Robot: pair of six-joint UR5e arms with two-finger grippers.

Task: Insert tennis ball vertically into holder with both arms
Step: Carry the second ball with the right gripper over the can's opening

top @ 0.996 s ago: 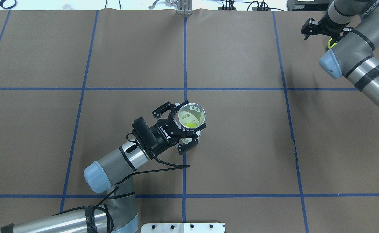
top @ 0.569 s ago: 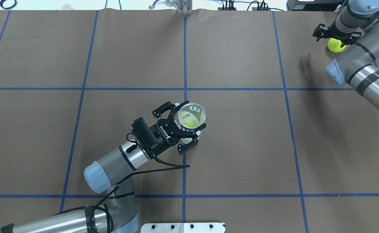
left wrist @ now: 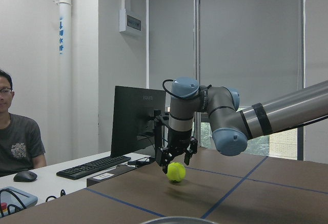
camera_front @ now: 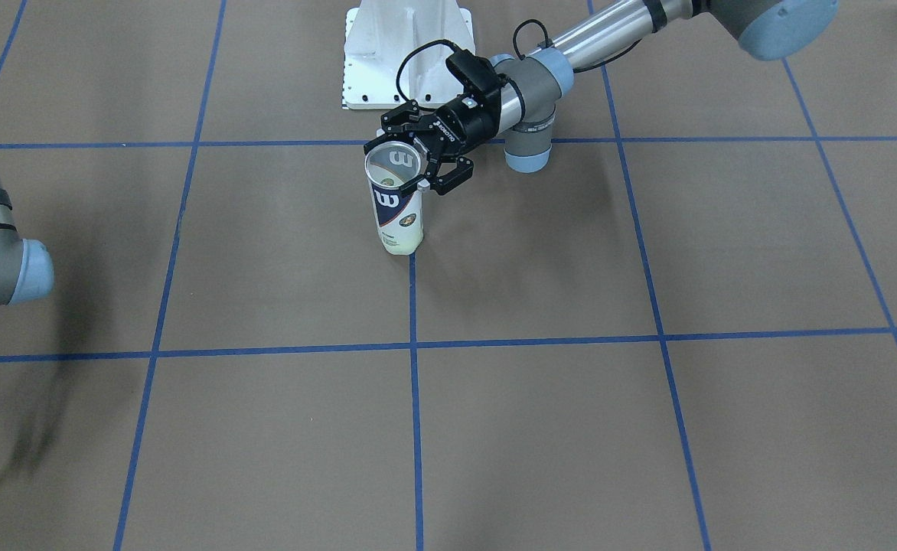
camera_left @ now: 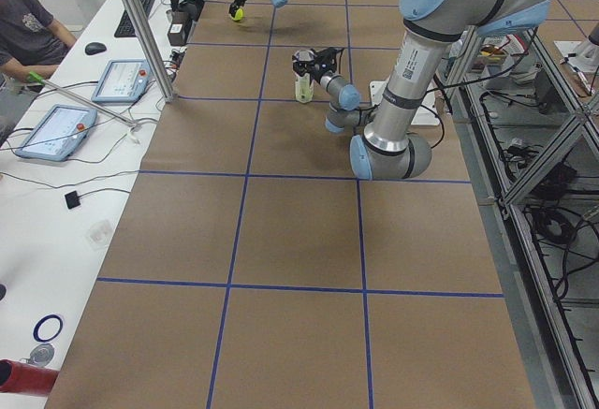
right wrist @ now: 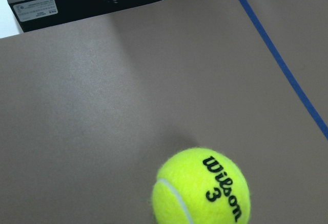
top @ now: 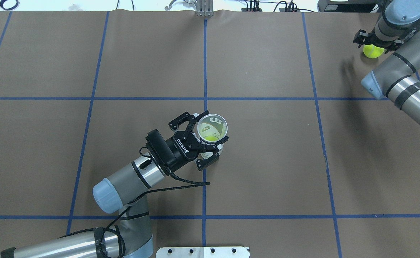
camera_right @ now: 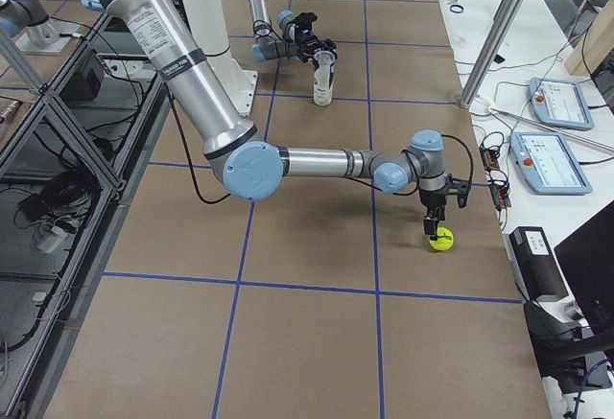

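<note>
Overhead exterior view: left fingers point(top: 207, 163) clamp the upright holder point(camera_front: 396, 207) near its rim. A second ball point(top: 210, 137) lies inside the holder. Far to the holder's right and beyond it, the tennis ball point(top: 373, 51) rests on the counter point(top: 267, 161), right fingers point(left wrist: 163, 157) spread apart just above it.

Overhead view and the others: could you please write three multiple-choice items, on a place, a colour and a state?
1. The tennis ball marked "Wilson 3" lies: A on the table under the right tool; B on a white desk; C on the floor.
2. The table's grid lines are: A red; B white; C blue.
3. The holder is: A on its side; B upright, uncapped; C capped.
Answers: A, the left wrist view shows it below that tool; C, blue overhead; B, it stands open-mouthed in the front-facing view.
</note>
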